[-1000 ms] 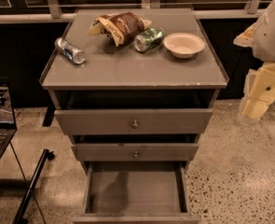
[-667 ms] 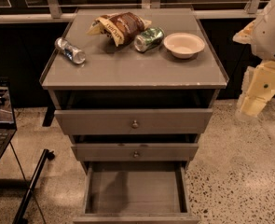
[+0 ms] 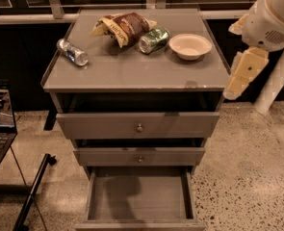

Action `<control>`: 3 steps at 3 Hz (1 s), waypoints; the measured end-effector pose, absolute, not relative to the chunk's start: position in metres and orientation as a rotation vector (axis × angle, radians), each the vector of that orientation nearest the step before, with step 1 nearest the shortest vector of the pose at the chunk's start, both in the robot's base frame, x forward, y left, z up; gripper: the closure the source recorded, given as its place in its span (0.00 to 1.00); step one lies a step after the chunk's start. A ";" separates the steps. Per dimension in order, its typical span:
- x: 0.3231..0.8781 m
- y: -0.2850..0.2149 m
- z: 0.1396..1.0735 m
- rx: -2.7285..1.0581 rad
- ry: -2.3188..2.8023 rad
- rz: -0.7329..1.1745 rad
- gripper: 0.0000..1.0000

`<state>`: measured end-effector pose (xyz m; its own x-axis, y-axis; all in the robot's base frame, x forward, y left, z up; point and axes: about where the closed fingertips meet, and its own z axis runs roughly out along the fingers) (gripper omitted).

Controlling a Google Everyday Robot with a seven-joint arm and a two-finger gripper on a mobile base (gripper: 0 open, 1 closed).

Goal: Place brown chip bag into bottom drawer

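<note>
Bottom drawer is nearest, pulled out and bare inside, but the two upper drawers jut a bit above it, so a bag lowered too close to the cabinet front could catch there and miss. End effector hangs off the right edge of the desk, spread wide open; reaching in from there it could clip the bowl. Brown chip bag lies at the far side, right against the green can, so a sloppy pinch likely sends the can rolling or slips off the crinkly foil.
</note>
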<state>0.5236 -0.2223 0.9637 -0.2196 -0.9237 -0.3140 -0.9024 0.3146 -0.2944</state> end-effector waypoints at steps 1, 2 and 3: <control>0.573 -0.212 0.950 -1.628 2.126 0.010 0.00; 0.622 -0.184 0.949 -1.654 2.042 0.078 0.00; 0.662 -0.140 0.974 -1.696 1.932 0.089 0.00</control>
<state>0.6621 -0.1396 0.9745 -0.0415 -0.8934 -0.4473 -0.9309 0.1971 -0.3074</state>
